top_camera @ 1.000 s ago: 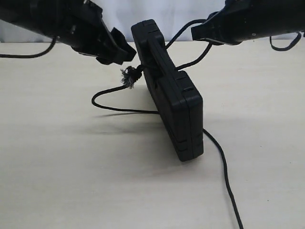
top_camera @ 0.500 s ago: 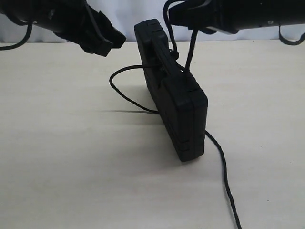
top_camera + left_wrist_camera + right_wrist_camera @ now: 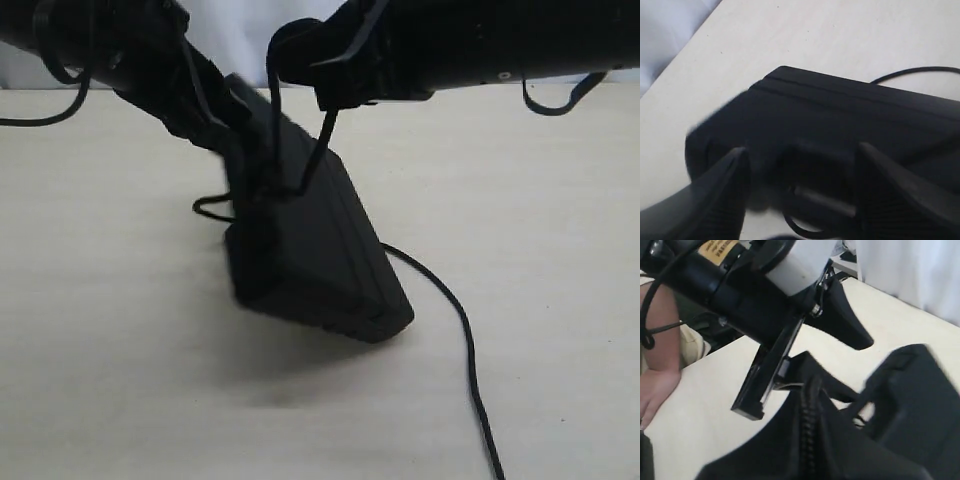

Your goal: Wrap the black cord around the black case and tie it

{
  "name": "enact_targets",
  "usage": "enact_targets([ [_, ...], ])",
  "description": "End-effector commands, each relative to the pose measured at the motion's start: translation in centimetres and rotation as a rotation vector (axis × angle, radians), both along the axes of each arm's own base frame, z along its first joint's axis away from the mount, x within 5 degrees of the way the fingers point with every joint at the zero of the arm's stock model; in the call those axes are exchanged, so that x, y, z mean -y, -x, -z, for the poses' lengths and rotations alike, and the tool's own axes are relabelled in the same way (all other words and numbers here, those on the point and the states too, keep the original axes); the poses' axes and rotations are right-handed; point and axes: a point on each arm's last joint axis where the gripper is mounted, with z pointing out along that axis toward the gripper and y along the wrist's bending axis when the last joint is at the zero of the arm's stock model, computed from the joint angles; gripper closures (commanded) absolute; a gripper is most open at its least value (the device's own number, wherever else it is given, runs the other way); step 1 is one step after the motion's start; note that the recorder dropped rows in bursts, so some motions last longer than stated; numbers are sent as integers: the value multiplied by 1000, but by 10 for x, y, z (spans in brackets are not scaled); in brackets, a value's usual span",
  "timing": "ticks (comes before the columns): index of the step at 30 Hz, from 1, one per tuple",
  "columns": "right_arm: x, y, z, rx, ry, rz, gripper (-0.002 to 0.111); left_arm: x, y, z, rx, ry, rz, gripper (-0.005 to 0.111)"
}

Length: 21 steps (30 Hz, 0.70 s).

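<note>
I am logging the black case leaning on the bench, my left hand part open astride its end, my right hand pinching the black cord above it.

black cord off bottom edge

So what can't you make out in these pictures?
Exterior view: the left gripper blends into the black case; contact unclear.
Exterior view: the black cord runs off the bottom edge; end unseen.
Exterior and right wrist views: darkness and blur hide whether the right gripper clamps the cord.
</note>
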Motion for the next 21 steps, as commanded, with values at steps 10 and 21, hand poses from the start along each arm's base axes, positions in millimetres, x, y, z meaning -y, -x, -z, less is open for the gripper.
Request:
enact_targets([
  [10,46,-34,-3,19,-23,293,104,5,6,29,-165,-135,185,49],
  [21,47,-34,0,48,41,280,104,12,-11,57,26,-159,276,49],
])
